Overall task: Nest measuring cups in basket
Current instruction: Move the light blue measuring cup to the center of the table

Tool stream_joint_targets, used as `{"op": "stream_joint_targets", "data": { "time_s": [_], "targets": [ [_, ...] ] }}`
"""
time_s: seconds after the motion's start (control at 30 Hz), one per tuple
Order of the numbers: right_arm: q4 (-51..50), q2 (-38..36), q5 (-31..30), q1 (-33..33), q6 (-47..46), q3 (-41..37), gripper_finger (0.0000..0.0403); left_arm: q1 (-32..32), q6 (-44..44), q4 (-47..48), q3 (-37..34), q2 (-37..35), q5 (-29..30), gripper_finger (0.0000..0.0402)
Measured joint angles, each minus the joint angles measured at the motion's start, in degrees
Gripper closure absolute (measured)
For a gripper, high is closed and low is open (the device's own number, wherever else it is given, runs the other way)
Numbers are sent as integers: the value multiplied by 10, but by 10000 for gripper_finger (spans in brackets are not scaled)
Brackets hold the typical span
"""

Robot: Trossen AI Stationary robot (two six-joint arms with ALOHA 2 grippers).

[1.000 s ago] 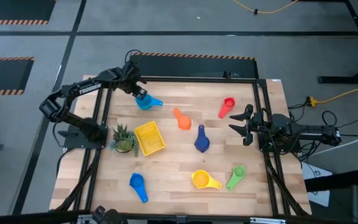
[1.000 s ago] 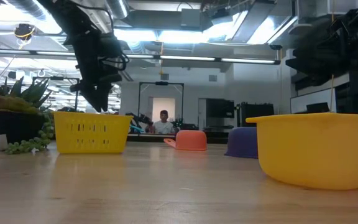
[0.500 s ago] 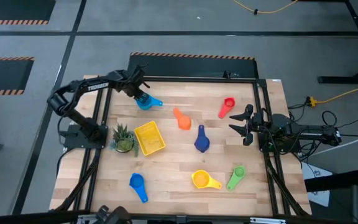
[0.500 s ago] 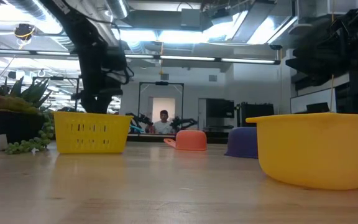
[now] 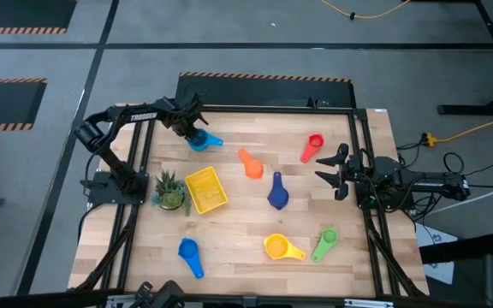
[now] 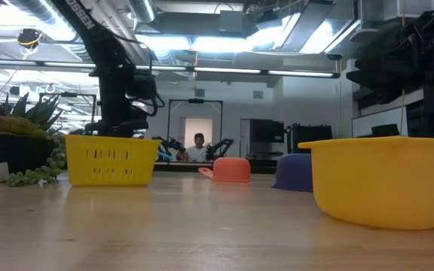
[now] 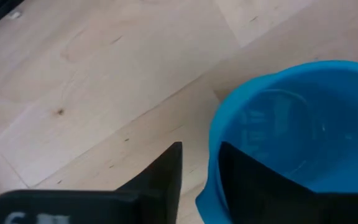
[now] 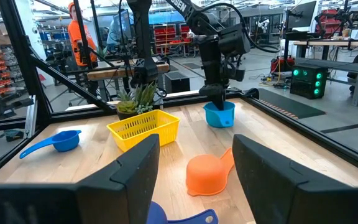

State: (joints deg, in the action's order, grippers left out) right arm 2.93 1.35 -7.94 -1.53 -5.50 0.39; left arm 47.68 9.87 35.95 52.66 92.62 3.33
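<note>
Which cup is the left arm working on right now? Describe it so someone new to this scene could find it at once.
Start at the yellow basket near the table's left side, then look toward the far edge, where the left hand comes down. There sits a light blue cup, one finger inside its rim and one outside. Unlike the darker blue cup at the near edge, it is paler.

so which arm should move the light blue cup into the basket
Left. The left gripper is already down at the light blue cup, one finger inside its rim, one outside, close to the yellow basket. The right gripper waits open at the table's far right edge.
</note>
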Motion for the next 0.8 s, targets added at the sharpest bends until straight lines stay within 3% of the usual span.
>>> {"op": "stream_joint_targets", "data": {
  "time_s": [0.2,0.4,0.53,0.8],
  "targets": [
    [0,0,0,0,0,0,194,0,0,-10,1,-3,-7,374],
    [0,0,0,0,0,0,194,-4,-1,-41,16,-8,-32,378],
    [0,0,0,0,0,0,194,-15,-25,-42,58,-8,-85,378],
    [0,0,0,0,0,0,194,-93,-30,-39,162,-8,-170,379]
  ]
}}
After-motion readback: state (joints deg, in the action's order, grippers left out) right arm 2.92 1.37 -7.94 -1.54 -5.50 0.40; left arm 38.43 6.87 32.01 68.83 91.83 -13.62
